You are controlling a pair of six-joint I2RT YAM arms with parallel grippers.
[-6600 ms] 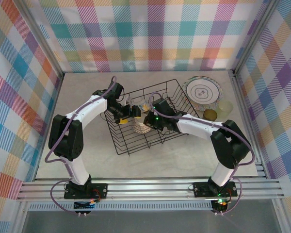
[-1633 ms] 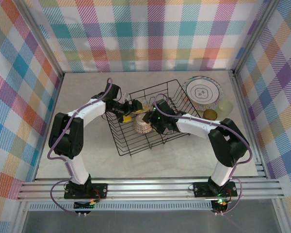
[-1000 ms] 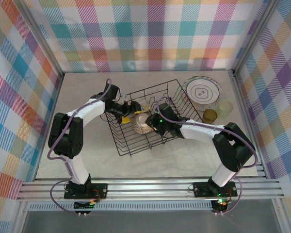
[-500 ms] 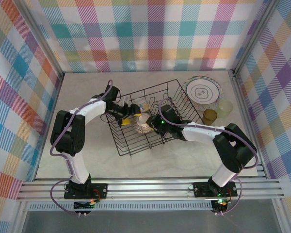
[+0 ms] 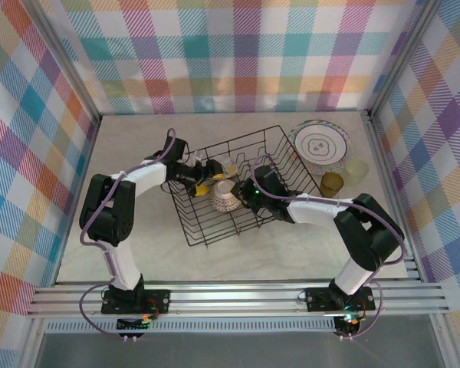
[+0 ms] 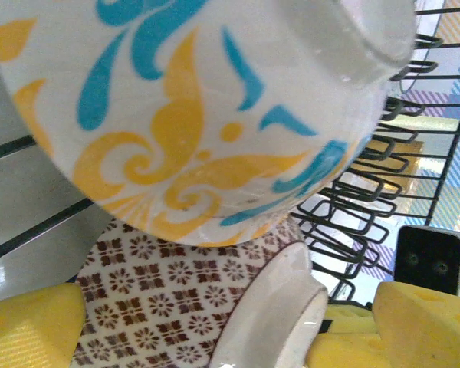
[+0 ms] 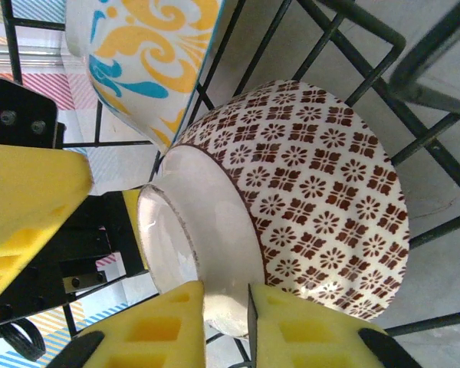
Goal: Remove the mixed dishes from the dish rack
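top view: the rectangular black wire dish rack [image 5: 207,224] sits mid-desk. inside it a white ceramic bowl with brown flowers [image 5: 225,198] lies between the left claw [image 5: 202,182] and the right claw [image 5: 243,193].

left wrist: the left claw [image 6: 218,337] stands wide apart facing that bowl, beneath a white bowl with yellow-and-blue scrolls [image 6: 184,107].

right wrist: the right claw [image 7: 226,322] is nearly closed at the brown-flowered bowl's white foot.

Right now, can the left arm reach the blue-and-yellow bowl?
Probably yes: the left gripper is open, and the blue-and-yellow bowl sits right ahead, though the brown-patterned bowl lies between its fingers.
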